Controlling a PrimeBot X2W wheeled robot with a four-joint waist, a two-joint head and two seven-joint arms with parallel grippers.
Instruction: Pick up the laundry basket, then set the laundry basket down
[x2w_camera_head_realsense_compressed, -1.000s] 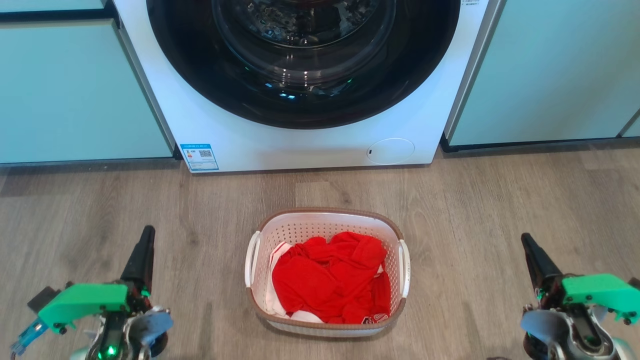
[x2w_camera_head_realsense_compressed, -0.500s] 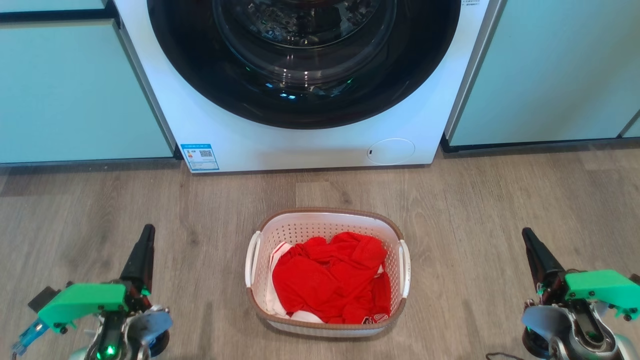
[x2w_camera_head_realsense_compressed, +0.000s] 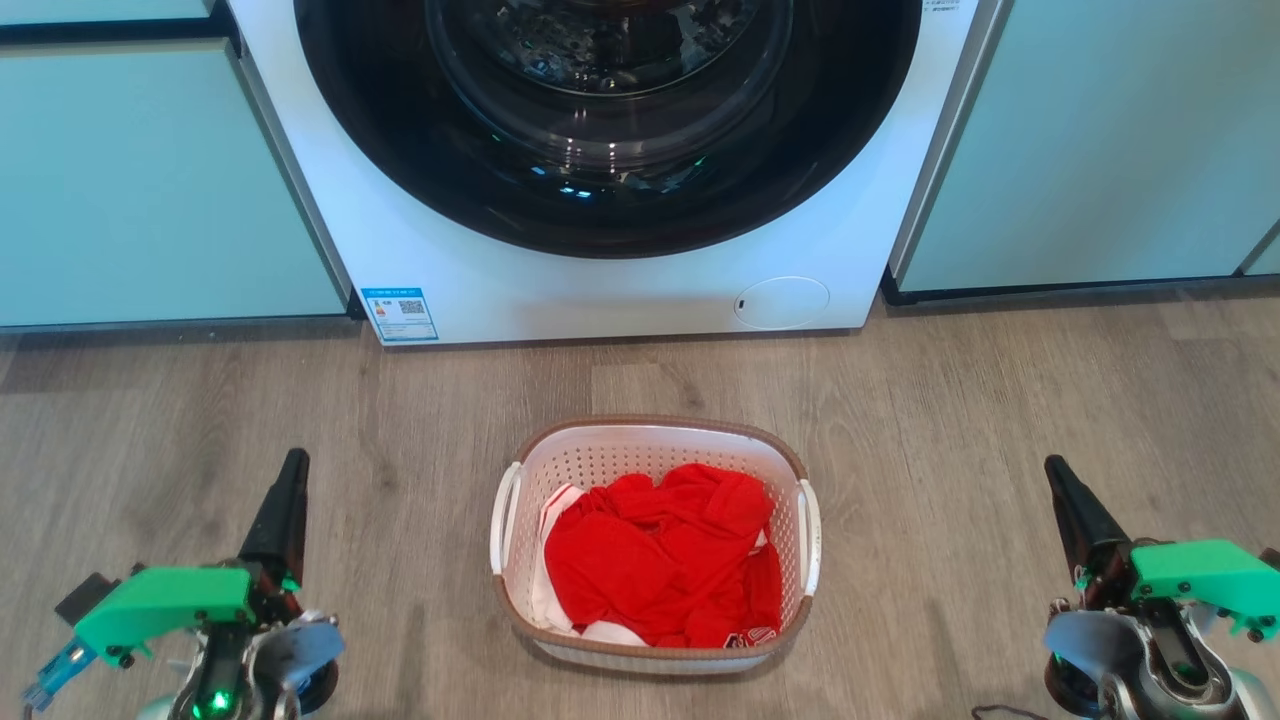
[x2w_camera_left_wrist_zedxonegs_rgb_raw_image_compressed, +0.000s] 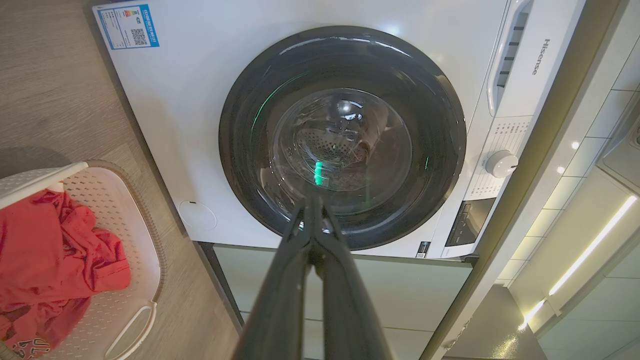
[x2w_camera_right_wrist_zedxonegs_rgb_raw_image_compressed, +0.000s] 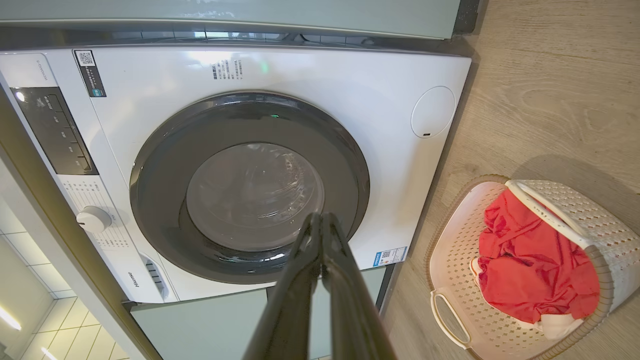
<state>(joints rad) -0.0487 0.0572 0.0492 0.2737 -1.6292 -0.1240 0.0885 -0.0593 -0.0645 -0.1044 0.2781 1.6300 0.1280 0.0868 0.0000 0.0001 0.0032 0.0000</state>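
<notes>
Our left tool (x2w_camera_head_realsense_compressed: 293, 470) sits at the near left, its two dark fingers pressed together on nothing; our right tool (x2w_camera_head_realsense_compressed: 1056, 475) mirrors it at the near right, likewise closed and empty; both point toward the far side.

Between them lies the laundry basket (x2w_camera_head_realsense_compressed: 640, 450), standing upright on the wooden floor (x2w_camera_head_realsense_compressed: 400, 420), well apart from either tool; we see a broad stretch of bare floor on its left and another on its right. Its brown rim runs unbroken around the top; the left handle (x2w_camera_head_realsense_compressed: 503, 515) faces our left tool and the right handle (x2w_camera_head_realsense_compressed: 810, 535) faces our right tool, each lying flat along its side wall. A crumpled red garment (x2w_camera_head_realsense_compressed: 660, 555) fills the near part of the basket and stays below the rim, with a bit of white cloth showing at its left edge.

Beyond the far rim there is a strip of open floor, then the white front of the washing machine (x2w_camera_head_realsense_compressed: 600, 290) with its round dark door; the basket does not touch it. Pale green cabinet fronts (x2w_camera_head_realsense_compressed: 140, 180) flank the machine left and right, and their lower edges meet the floor along a dark line.
</notes>
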